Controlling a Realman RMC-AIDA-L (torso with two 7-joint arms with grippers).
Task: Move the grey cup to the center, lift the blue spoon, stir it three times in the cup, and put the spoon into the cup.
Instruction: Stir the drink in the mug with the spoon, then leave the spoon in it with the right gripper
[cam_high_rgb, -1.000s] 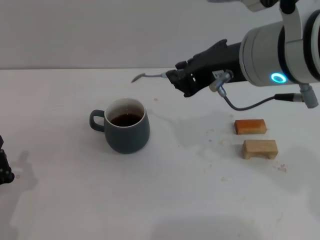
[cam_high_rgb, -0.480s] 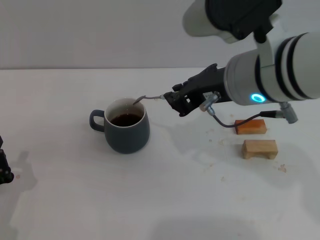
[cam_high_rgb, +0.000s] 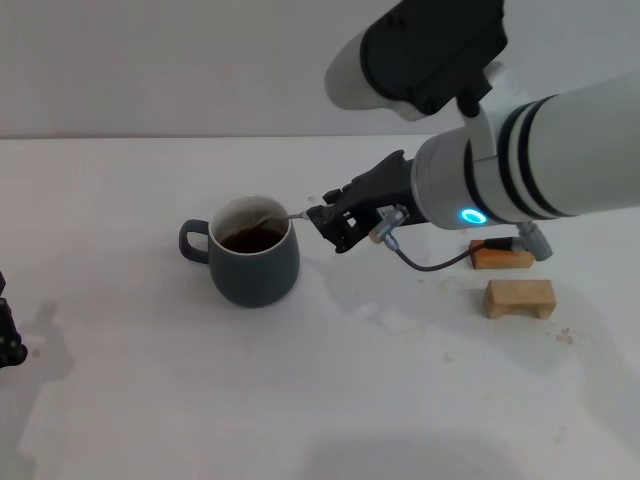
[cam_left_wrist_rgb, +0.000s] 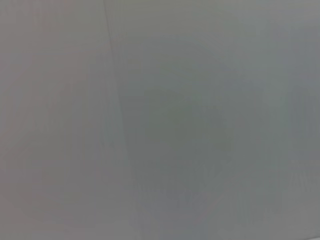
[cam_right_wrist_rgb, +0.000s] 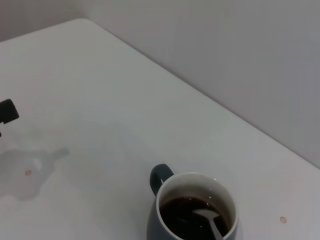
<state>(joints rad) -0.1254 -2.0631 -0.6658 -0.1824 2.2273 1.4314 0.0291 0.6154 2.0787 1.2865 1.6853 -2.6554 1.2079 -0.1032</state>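
Note:
The grey cup stands on the white table left of centre, its handle to the left and dark liquid inside. It also shows in the right wrist view. My right gripper is just right of the cup's rim, shut on the blue spoon. The spoon's metal bowl dips into the liquid. Its handle is hidden in the gripper. My left gripper is parked at the table's left edge. The left wrist view shows only blank grey.
An orange wooden block and a pale wooden block lie on the table to the right. My right arm reaches over them. A faint wet stain marks the table between the cup and the blocks.
My right gripper moved left and down with the spoon. The spoon's bowl went from above and behind the cup into the liquid. The cup has not moved.

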